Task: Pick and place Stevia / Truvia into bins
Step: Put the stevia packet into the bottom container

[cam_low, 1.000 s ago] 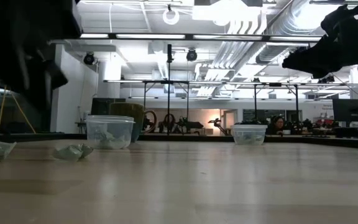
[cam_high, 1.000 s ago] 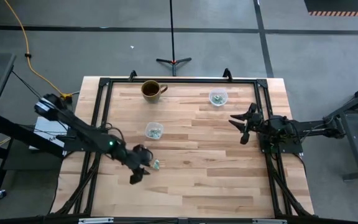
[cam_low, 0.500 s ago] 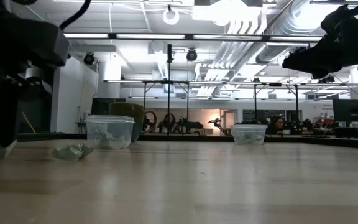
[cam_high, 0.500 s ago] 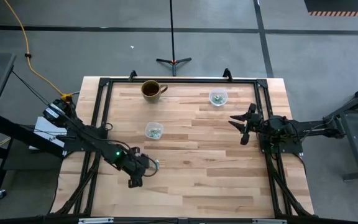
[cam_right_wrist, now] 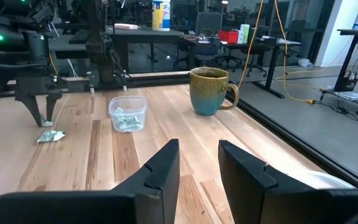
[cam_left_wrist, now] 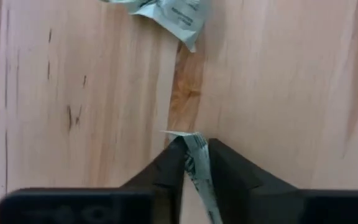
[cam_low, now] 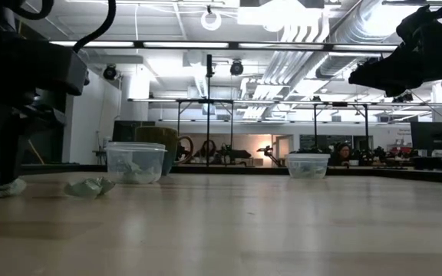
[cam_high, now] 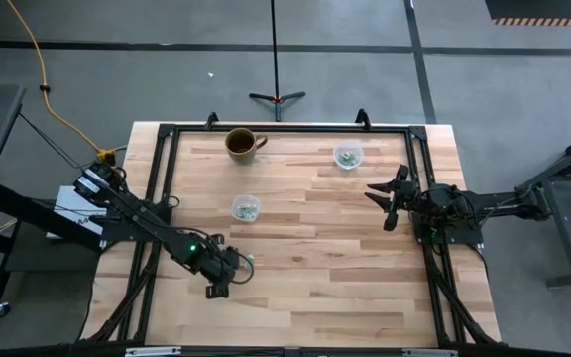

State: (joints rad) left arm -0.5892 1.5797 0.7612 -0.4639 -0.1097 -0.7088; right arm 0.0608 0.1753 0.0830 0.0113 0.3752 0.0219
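Observation:
My left gripper (cam_left_wrist: 193, 144) stands low at the table's near-left, shut on one green-and-white Stevia sachet (cam_left_wrist: 196, 155). A second crumpled sachet (cam_left_wrist: 173, 12) lies flat on the wood just beyond it, also seen as sachet (cam_low: 89, 186) and sachet (cam_right_wrist: 51, 136). Two clear cups hold more sachets: the nearer cup (cam_high: 246, 208) and the far-right cup (cam_high: 347, 155). My right gripper (cam_right_wrist: 197, 163) hangs open above the table's right side, touching nothing. My left gripper pinches the sachet between its two fingers (cam_left_wrist: 166, 163), coming from above and pointing down. The sachet stands on edge in the gap, and its free end (cam_left_wrist: 182, 133) pokes out past the fingertips at the table surface. One layer or a fold, I cannot tell.
A brown mug (cam_high: 242, 143) stands near the far edge, left of centre. A black frame rail (cam_high: 157, 198) runs round the tabletop. Bare wood lies between the two arms (cam_high: 315, 248).
My left gripper has come down to the table over the sachet at the near-left and shifted slightly toward the near edge. The sachet that lay beside it now sits between its fingers. The other sachet has not moved.

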